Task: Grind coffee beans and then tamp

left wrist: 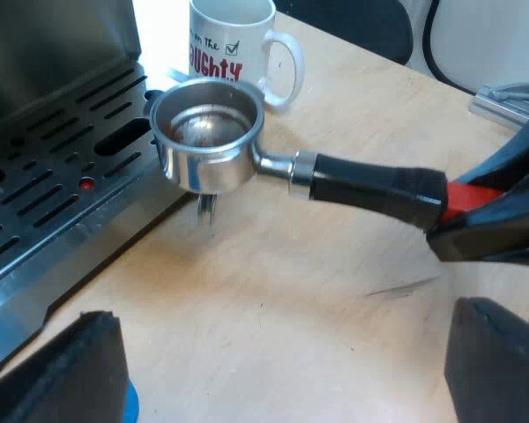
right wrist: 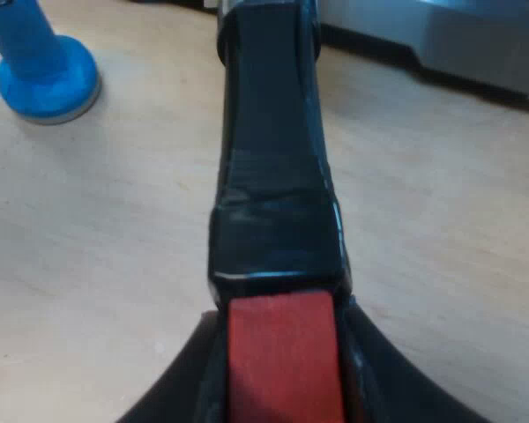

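The metal holder (left wrist: 207,132) hangs level just beside the machine's drip tray (left wrist: 53,176), its spout close over the wooden table. Its basket looks dark and shiny inside. My right gripper (left wrist: 498,211) is shut on the red end (left wrist: 467,196) of the holder's dark handle (left wrist: 370,181). In the right wrist view the handle (right wrist: 273,176) runs away from my right gripper (right wrist: 282,370), whose fingers clamp the red end (right wrist: 282,352). My left gripper (left wrist: 282,370) stands open over bare table, short of the handle, with nothing between its fingers. A blue tamper (right wrist: 44,70) stands upright on the table.
A white mug (left wrist: 234,44) with red lettering stands beyond the basket, by the machine. The espresso machine's base (right wrist: 441,44) lies past the handle. A blue edge of the tamper (left wrist: 128,405) peeks out by one left finger. Open wooden table (left wrist: 300,282) lies under the handle.
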`<move>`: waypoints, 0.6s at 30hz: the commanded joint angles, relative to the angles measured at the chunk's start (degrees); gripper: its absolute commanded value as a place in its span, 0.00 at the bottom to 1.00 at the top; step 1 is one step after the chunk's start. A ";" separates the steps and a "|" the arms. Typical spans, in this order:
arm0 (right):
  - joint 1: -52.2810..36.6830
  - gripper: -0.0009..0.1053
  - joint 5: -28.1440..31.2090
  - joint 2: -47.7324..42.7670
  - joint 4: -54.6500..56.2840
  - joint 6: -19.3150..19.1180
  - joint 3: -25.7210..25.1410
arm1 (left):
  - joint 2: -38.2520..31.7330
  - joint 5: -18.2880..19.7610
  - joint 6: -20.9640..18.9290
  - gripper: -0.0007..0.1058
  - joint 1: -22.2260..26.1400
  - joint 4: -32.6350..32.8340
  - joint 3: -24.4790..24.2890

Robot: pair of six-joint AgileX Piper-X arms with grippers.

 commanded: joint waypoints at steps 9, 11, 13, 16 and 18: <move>-2.24 0.01 -6.14 -0.76 -18.15 -10.20 8.12 | -0.31 0.55 0.46 0.72 -0.28 2.07 0.00; -3.24 0.01 -7.57 -0.76 -19.61 -11.29 9.08 | -0.31 0.55 0.46 0.72 -0.28 2.07 0.00; -4.29 0.01 -8.38 -0.76 -21.09 -12.86 9.90 | -0.31 0.55 0.46 0.72 -0.28 2.07 0.00; -5.98 0.01 -10.49 -0.76 -25.90 -18.41 11.84 | -0.31 0.55 0.46 0.72 -0.28 2.07 0.00; -7.14 0.01 -11.01 -0.76 -29.90 -20.80 13.34 | -0.31 0.55 0.46 0.72 -0.28 2.07 0.00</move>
